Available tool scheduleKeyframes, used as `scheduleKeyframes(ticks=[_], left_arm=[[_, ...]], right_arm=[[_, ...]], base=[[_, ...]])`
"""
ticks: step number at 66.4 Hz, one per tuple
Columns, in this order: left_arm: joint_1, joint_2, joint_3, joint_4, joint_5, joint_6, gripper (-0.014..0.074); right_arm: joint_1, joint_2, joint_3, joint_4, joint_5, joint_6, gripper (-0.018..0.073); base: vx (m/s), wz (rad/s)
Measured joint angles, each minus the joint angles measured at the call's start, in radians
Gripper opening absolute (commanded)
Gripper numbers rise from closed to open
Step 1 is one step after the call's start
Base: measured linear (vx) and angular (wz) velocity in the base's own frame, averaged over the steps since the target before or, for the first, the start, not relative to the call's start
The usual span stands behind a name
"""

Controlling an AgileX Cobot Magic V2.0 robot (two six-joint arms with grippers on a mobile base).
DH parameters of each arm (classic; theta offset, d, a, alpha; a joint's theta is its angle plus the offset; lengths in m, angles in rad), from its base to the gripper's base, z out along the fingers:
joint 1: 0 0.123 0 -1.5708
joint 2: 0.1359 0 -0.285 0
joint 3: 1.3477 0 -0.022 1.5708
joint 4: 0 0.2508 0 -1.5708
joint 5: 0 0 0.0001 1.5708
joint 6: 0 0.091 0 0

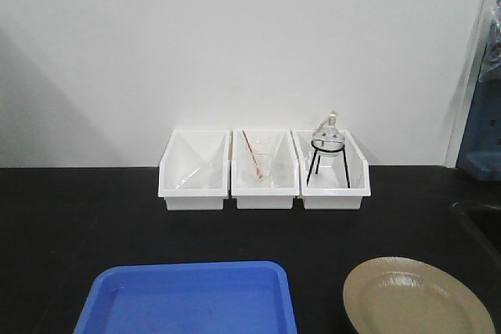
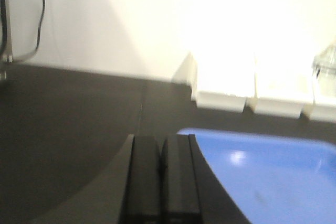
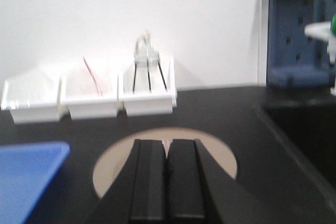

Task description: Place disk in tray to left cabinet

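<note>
Front view: black matte counter point(image 1: 78, 217) against a plain white wall point(image 1: 235, 37). Three white bins point(image 1: 264, 170) sit in a row touching the wall. The middle one has a glass beaker point(image 1: 257, 170) with a red-striped rod in it, and the right one has a round flask point(image 1: 328, 134) on a black tripod stand point(image 1: 329, 163). The blue tray point(image 1: 188, 299) lies flat at the near edge, left of centre. The disk point(image 1: 415, 299) lies on the counter to the right of the tray with a strip of counter between them, tan face up. A sink recess point(image 1: 481, 220) shows at the far right, with a blue rack point(image 1: 479, 138) behind it.

Left wrist view: blurred. The left gripper point(image 2: 160, 182) has its fingers pressed together with nothing between them, well above the counter in front of the tray's left end. The bins are overexposed. A black cable point(image 2: 41, 9) hangs down the wall at top left.

Right wrist view: the right gripper point(image 3: 168, 182) has its fingers together bar a hairline slit and grips nothing. It sits in front of the disk and covers the middle of it. It does not touch the disk. The tray's corner is at lower left, with the bins behind. The blue rack has peg holes and stands past the sink at right.
</note>
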Motion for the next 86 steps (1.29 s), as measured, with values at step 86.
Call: scheduleKeyframes(ticks=[86], left_arm=[[0.0, 0.359, -0.35, 0.007, 0.169, 0.036, 0.0074]], right_arm=[[0.0, 0.789, -0.39, 0.04, -0.1, -0.011, 0.0183]], base=[[0.0, 0.0]])
